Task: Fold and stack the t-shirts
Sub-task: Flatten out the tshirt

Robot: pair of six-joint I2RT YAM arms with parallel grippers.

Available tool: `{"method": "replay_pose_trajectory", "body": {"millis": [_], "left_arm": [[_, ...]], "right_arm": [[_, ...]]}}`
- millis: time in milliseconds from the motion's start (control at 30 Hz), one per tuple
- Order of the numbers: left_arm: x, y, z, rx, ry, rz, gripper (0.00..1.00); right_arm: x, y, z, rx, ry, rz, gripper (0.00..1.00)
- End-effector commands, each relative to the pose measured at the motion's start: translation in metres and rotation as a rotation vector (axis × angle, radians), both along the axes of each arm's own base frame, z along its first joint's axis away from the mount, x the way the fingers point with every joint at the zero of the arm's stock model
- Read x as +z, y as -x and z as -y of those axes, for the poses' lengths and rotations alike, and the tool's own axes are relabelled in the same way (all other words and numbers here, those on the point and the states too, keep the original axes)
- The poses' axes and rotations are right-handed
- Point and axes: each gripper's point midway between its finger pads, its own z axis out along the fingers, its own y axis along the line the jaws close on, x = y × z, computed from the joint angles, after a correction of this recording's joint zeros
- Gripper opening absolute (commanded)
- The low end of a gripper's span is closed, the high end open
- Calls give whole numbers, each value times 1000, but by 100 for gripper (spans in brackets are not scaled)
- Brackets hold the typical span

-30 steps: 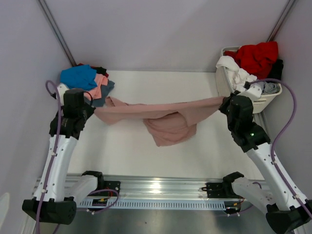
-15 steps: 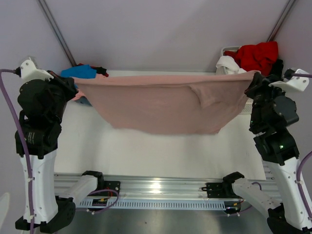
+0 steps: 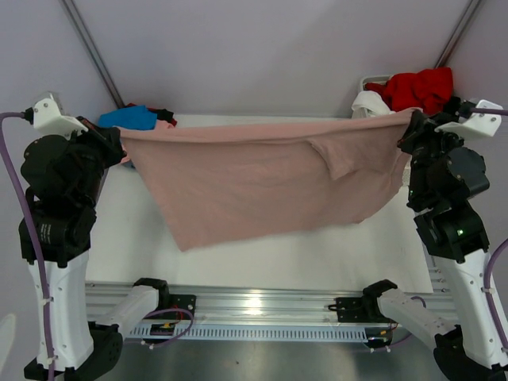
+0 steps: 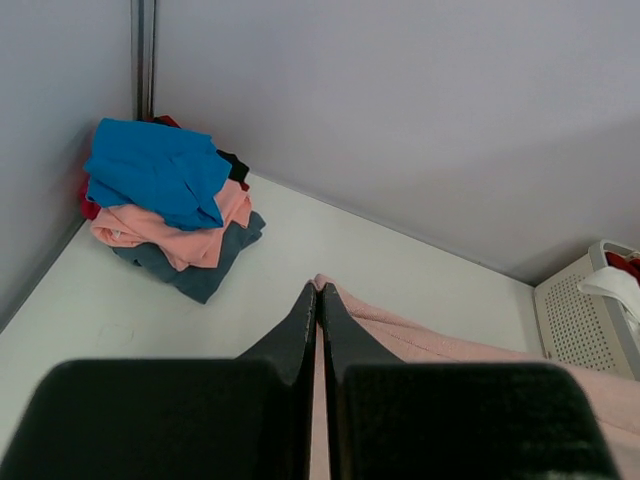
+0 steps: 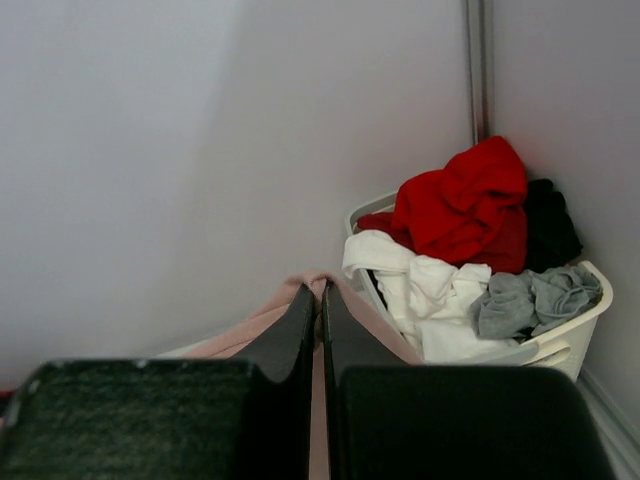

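White tabletop [image 3: 238,266], pale grey walls around it. Dusty-pink t-shirt [image 3: 262,178] hangs spread out in the air above the table, stretched between the two arms, with its bottom edge sagging lowest toward the left. Left gripper [image 4: 318,288] is clamped on one top corner, right gripper [image 5: 318,290] clamped on the other. Folded stack [image 4: 165,205] of blue, salmon and slate tees sits in the far-left corner. White laundry basket [image 5: 575,345] at far right holds a red tee [image 5: 460,205], white tee [image 5: 410,280] and grey cloth [image 5: 520,300].

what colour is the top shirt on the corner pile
The top shirt is bright blue, clearest in the left wrist view.
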Motion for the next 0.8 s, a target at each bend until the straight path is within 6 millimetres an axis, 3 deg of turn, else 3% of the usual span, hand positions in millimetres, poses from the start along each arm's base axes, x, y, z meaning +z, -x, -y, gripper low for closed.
{"method": "replay_pose_trajectory", "body": {"millis": [0, 233, 400, 500, 633, 767], "left_arm": [[10, 4, -5, 13, -51, 38, 0], [19, 17, -8, 23, -97, 69, 1], [33, 37, -13, 36, -169, 127, 1], [38, 56, -16, 34, -197, 167, 1], [34, 77, -23, 36, -234, 211, 1], [49, 113, -41, 69, -249, 322, 1]], "right_arm": [[12, 5, 2, 6, -2, 34, 0], [20, 5, -19, 129, 9, 55, 0], [29, 16, -19, 152, 18, 69, 0], [34, 32, -13, 153, 26, 84, 0], [46, 71, 6, 136, 31, 130, 0], [58, 101, 20, 120, 41, 195, 0]]}}
